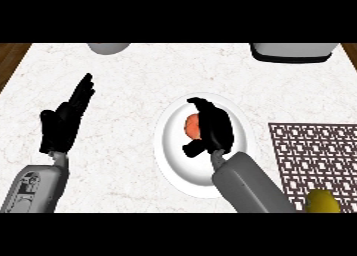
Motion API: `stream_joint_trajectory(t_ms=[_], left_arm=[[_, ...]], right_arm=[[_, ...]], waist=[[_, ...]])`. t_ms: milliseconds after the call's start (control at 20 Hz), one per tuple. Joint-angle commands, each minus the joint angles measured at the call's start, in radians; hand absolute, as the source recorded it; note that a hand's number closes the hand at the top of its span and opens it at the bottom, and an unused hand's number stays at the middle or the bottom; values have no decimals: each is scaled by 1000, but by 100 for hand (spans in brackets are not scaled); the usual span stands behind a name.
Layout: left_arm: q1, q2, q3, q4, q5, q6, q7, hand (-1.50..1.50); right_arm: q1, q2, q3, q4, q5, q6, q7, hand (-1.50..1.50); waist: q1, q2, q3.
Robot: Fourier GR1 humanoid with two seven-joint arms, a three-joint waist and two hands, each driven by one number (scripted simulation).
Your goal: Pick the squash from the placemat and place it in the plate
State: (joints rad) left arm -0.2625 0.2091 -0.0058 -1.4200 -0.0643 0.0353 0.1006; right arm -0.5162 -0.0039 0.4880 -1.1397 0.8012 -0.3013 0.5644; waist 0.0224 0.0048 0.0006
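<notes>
- White marble bench (137,80) fills the view; brown wood (7,55) shows past its far-left and far-right corners.
- Open room: broad bare strip across the far middle, plus a bare lane between left hand and plate.
- White round plate (166,150) sits at centre, apart from the brown lattice-patterned placemat (321,145) on its right.
- Right hand (216,127) is over the plate, fingers curled round the rounded orange squash (190,126) – squash is within the plate's rim, off the placemat; can't tell if it touches the plate.
- Left hand (63,122) rests open at the left, fingers straight and up, holding nothing.
- A rounded yellow item (323,202) lies at the placemat's near edge, just beside the right forearm.
- Far edge: grey rounded vessel (108,48) towards the left, white container with dark base (292,50) towards the right – both cut off by the view's edge.
- Count: one plate, one placemat, one squash, one yellow item, two far-edge vessels.
</notes>
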Motion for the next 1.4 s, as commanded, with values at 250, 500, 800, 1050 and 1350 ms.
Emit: stream_joint_trajectory(t_ms=[250, 500, 800, 1050, 1350], left_arm=[[6, -29, -4, 2, -22, 24, -8, 0], [-14, 15, 41, 28, 3, -10, -4, 0], [67, -18, 16, -14, -20, 14, -18, 0], [37, -21, 15, -49, -38, 30, 33, 0], [1, 0, 37, -13, -19, -23, 23, 0]], right_arm=[[14, 4, -24, -15, -301, -219, -232, -150], [96, 2, -124, -199, -324, -281, -220, -150], [329, -182, -251, -467, -457, -239, -281, -150], [524, -265, -346, -625, -588, -167, -370, -150], [619, -387, -529, -602, -784, 52, -510, -150]], waist=[[-9, -2, 1], [-34, -7, 0], [-41, -11, 0], [-35, -8, 0], [-31, -6, 0]])
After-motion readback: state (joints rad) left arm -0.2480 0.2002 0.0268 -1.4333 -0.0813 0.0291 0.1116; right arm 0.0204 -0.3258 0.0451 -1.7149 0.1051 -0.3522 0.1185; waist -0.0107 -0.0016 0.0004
